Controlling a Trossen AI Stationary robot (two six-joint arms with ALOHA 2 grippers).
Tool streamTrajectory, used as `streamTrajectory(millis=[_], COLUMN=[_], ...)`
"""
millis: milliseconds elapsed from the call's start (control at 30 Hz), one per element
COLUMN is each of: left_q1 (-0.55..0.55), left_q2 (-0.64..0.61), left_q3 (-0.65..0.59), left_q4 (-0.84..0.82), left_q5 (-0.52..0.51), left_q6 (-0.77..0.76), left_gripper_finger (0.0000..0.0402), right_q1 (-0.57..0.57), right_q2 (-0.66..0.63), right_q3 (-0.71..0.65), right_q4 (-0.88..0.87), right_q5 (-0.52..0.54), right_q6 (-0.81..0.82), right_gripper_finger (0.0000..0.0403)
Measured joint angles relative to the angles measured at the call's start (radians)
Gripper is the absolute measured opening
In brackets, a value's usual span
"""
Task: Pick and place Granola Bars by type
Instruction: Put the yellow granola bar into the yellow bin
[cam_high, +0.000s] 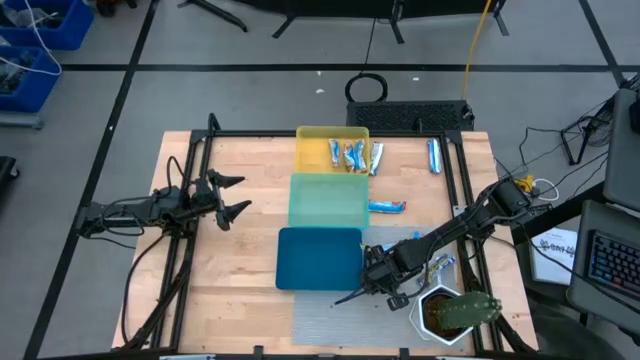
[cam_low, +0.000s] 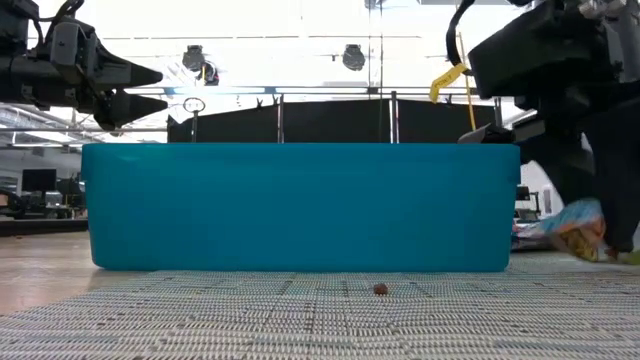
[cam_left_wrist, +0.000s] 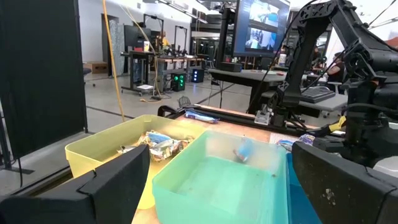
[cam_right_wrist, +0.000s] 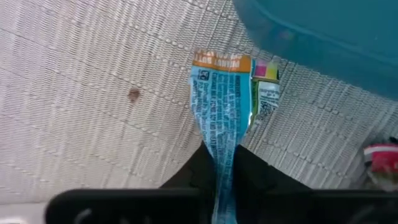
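Observation:
My right gripper (cam_high: 378, 290) is shut on a blue-and-orange granola bar (cam_right_wrist: 222, 102) over the grey mat (cam_right_wrist: 93, 93), by the blue tray's (cam_high: 320, 257) near right corner. In the low view the bar (cam_low: 578, 230) shows below that gripper. Several bars (cam_high: 352, 155) lie in the yellow tray (cam_high: 312, 140). The green tray (cam_high: 328, 200) stands between the yellow and blue trays. Loose bars (cam_high: 441, 265) lie on the table right of the green tray (cam_high: 387, 207), at the far right (cam_high: 433, 155) and by my right arm. My left gripper (cam_high: 236, 196) is open and empty, left of the trays. My right gripper pinches the bar's one end (cam_right_wrist: 222, 149) between its two fingers (cam_right_wrist: 200, 167). The fingers come from above, slanting down, and lie along the bar. The bar sticks out past the fingertips, its orange end (cam_right_wrist: 216, 61) farthest out, just over the mat; whether it touches the mat, I cannot tell.
A white pot with a green plant (cam_high: 452, 315) stands at the near right, close to my right gripper. A small brown crumb (cam_right_wrist: 133, 94) lies on the mat. A black frame (cam_high: 190, 200) runs along the table's sides. Bare wood shows left of the trays.

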Motion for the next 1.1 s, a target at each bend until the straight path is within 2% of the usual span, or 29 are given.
streamTrajectory(millis=[100, 567, 833, 1100], left_q1=[0.0, 0.0, 0.0, 0.0], left_q2=[0.0, 0.0, 0.0, 0.0], left_q3=[0.0, 0.0, 0.0, 0.0], left_q4=[0.0, 0.0, 0.0, 0.0], left_q5=[0.0, 0.0, 0.0, 0.0], left_q6=[0.0, 0.0, 0.0, 0.0], left_gripper_finger=[0.0392, 0.0392, 0.0392, 0.0392], right_q1=[0.008, 0.018, 0.017, 0.015], right_q2=[-0.025, -0.248, -0.328, -0.338], right_q3=[0.0, 0.015, 0.11, 0.252], right_q4=[-0.023, -0.252, -0.424, -0.584], right_q5=[-0.016, -0.017, -0.01, 0.016], right_q6=[0.018, 0.111, 0.112, 0.111], right_gripper_finger=[0.0007, 0.0002, 0.0001, 0.0])
